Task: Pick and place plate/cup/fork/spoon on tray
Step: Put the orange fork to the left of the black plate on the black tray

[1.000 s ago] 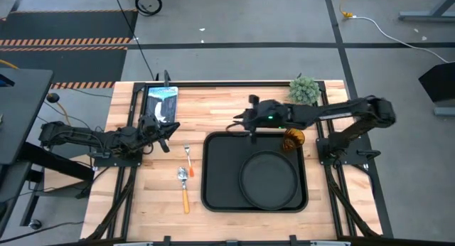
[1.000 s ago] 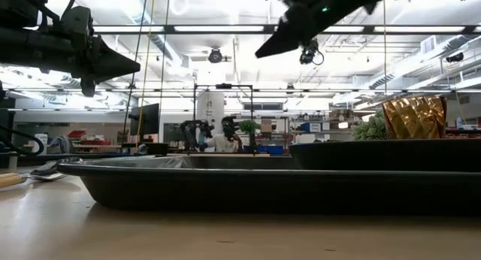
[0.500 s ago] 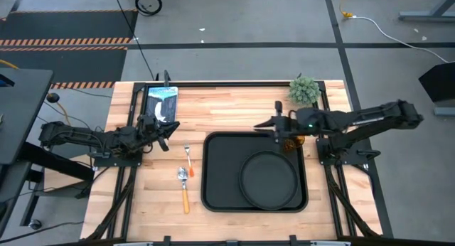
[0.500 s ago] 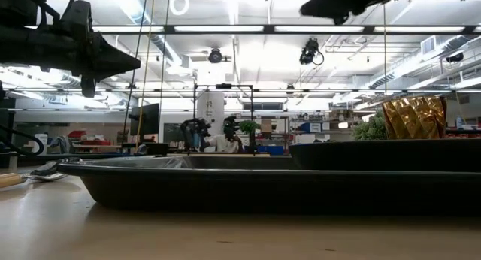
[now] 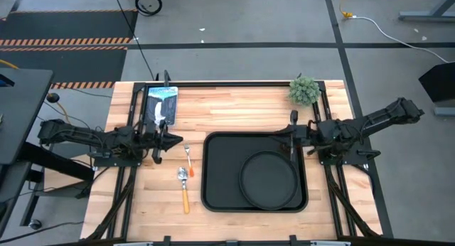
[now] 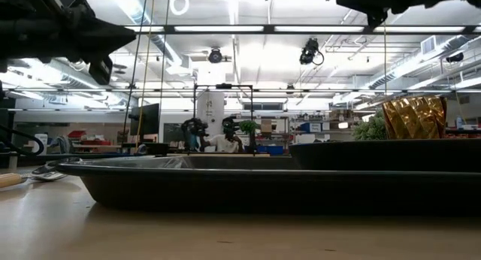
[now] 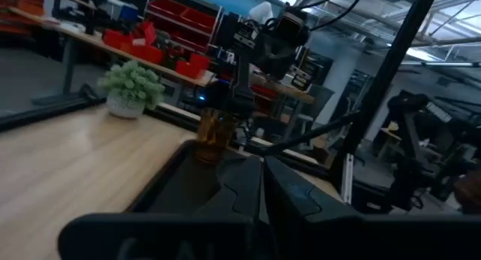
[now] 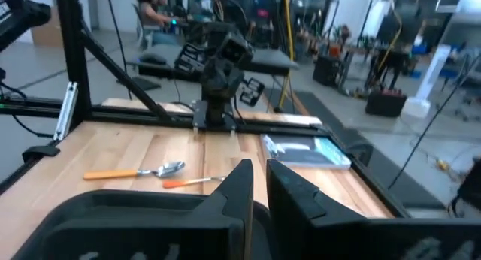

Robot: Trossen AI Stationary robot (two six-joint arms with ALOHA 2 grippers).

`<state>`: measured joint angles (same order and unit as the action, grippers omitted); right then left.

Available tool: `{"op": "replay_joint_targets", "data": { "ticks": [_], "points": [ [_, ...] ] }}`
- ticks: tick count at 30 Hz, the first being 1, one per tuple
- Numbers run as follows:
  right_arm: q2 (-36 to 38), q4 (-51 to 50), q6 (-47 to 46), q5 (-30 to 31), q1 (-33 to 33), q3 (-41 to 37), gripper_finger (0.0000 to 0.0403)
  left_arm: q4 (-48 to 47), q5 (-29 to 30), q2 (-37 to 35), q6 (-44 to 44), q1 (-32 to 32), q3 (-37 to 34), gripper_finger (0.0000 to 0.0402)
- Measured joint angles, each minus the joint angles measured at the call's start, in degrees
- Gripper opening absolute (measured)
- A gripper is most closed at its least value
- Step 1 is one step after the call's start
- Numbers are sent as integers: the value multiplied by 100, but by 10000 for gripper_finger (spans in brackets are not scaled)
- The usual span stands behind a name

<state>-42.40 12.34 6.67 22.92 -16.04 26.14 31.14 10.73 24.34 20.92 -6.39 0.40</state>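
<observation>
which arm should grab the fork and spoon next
Left. The left gripper hangs beside the fork and spoon, left of the tray; the right gripper sits across it.

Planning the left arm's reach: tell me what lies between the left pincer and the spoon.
In the high view only bare wood separates the left pincer from the spoon; the fork lies just beside that stretch.

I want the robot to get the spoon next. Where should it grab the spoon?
Best by the thin orange-yellow handle of the small silver-bowled spoon, near its middle, coming straight down from above. It lies flat on the wooden table, so the fingers should close across the handle. The left gripper is nearest.
</observation>
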Motion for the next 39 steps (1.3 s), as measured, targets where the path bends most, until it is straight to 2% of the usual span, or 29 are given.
{"op": "replay_joint_targets", "data": {
  "ticks": [4, 12, 19, 23, 33, 39],
  "points": [
    [211, 529, 176, 2, -85, -426, 45, 349, 66, 304, 315, -66, 21, 25],
    [991, 895, 389, -66, -153, -1094, 45, 182, 1056, 1432, 394, -347, 860, 24],
    [1560, 2064, 790, -804, -137, -1949, 45, -357, 1502, 2434, 712, -356, 1542, 25],
    [1636, 2334, 787, -1005, -139, -2220, 45, -1377, 1512, 2932, 1568, -433, 2069, 30],
    [1696, 2328, 1048, -1008, -137, -2439, 45, -5047, 1493, 4202, 4095, -674, 3774, 45],
    [1942, 2232, 1075, -1021, -137, -2580, 45, -6777, 1472, 5051, 5029, -669, 4858, 48]
  ]
}}
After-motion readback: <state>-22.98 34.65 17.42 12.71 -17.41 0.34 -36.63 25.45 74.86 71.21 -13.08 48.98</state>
